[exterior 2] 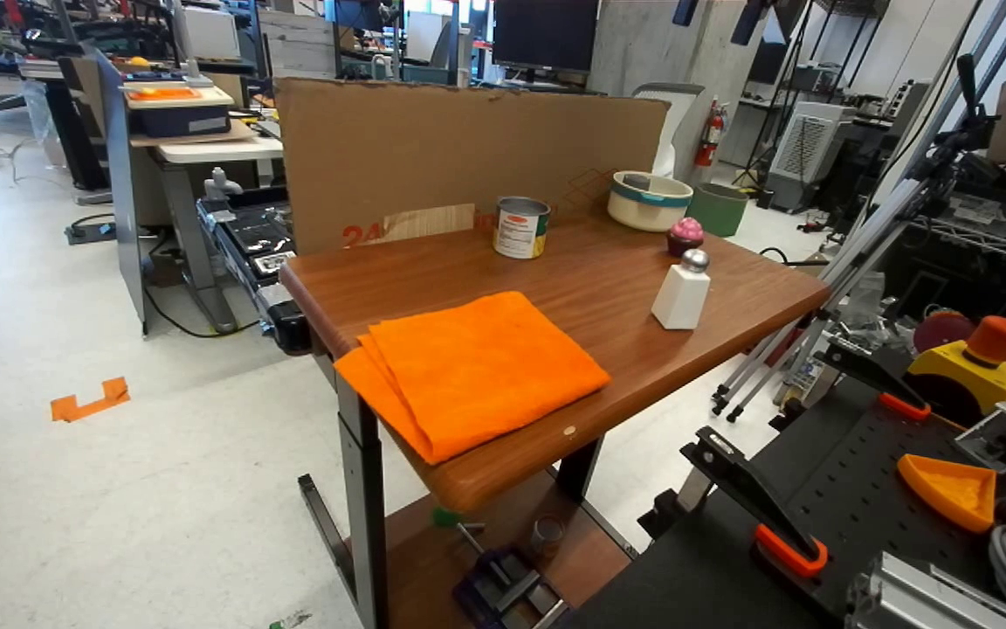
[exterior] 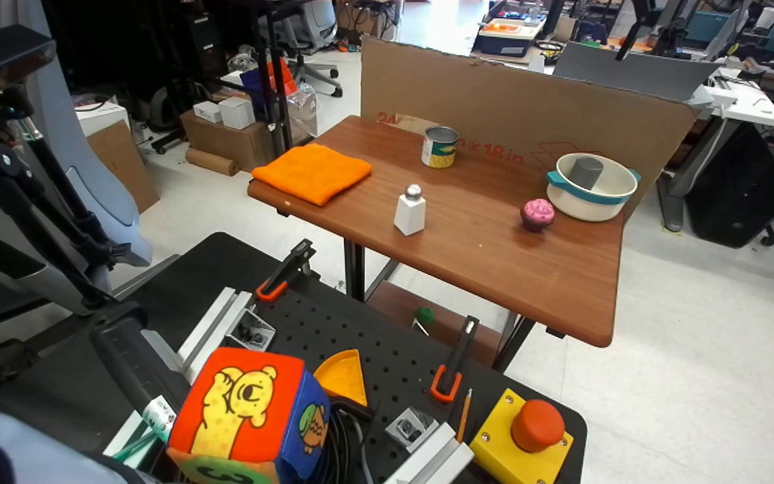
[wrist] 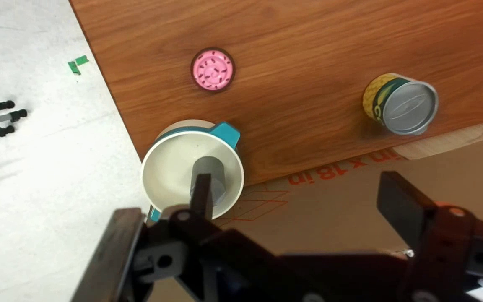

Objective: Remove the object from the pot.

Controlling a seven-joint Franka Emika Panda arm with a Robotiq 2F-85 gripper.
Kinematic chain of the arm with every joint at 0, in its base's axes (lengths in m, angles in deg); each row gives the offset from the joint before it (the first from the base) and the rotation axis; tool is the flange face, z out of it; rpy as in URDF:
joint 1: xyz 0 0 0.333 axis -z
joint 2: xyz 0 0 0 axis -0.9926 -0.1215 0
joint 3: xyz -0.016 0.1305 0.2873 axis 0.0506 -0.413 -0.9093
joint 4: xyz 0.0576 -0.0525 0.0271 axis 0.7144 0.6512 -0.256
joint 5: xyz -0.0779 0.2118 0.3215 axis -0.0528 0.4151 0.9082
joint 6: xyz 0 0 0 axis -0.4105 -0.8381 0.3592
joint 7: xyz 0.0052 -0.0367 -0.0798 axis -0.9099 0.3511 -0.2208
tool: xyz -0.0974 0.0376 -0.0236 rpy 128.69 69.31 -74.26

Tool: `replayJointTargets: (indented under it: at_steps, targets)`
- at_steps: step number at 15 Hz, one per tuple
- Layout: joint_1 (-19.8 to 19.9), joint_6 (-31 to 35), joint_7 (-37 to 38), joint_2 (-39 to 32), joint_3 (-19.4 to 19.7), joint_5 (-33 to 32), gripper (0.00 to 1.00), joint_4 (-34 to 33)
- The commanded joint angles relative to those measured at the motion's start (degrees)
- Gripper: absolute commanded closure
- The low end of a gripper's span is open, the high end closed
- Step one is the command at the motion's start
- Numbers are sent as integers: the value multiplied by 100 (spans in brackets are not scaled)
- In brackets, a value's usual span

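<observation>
Brown table (exterior: 494, 269), cardboard panel (exterior: 494, 94) behind; grey cylinder (exterior: 586, 173) inside cream pot (exterior: 582, 209), pink-topped cupcake (exterior: 537, 215) near; my gripper (wrist: 295, 186), jaws standing wide apart.

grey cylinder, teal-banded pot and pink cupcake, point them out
Grey cylinder (exterior: 584, 176): an exterior view, curved side.
Teal-banded pot (exterior 2: 645, 217): an exterior view, lower outer wall.
Pink cupcake (wrist: 213, 70): wrist view, frosted top.

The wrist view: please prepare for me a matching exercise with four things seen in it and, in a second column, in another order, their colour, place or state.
Things
1. grey cylinder
2. cupcake
3. can
4. pincer

Descriptions
A. open
B. inside the pot
C. pink top with dark sprinkles
D. yellow and green side

Pairs: 1-B; 2-C; 3-D; 4-A
</observation>
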Motion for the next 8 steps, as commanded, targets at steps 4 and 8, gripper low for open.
replayJointTargets:
  at_steps: [4,8]
  targets:
    - [309,-692,-33,-1520,-45,202,0,-1823]
    - [480,-937,-52,-2202,-52,164,0,-2537]
